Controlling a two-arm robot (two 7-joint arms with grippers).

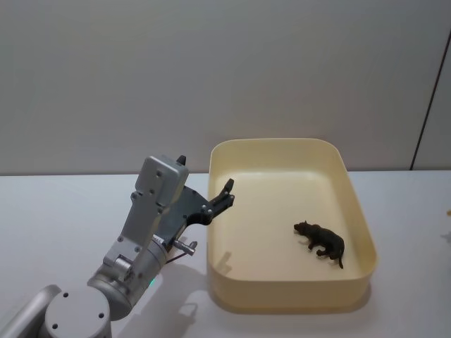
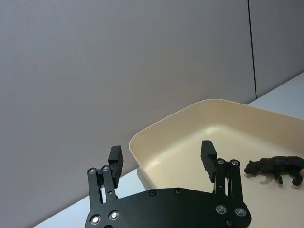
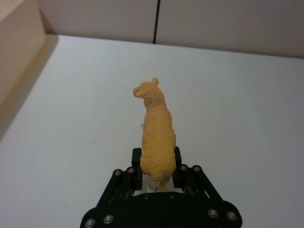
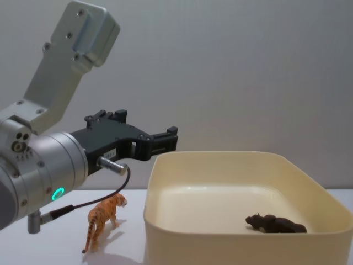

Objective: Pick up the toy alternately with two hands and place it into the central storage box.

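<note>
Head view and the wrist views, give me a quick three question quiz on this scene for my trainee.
1. True or false: the left gripper, above the left wall of the box, is open and empty.
2. The right gripper, over the table beside the box, holds: A a ball; B a yellow toy; C nothing.
3. How many toys lie in the box?

Key: 1 true. 2 B. 3 one, the dark toy.
</note>
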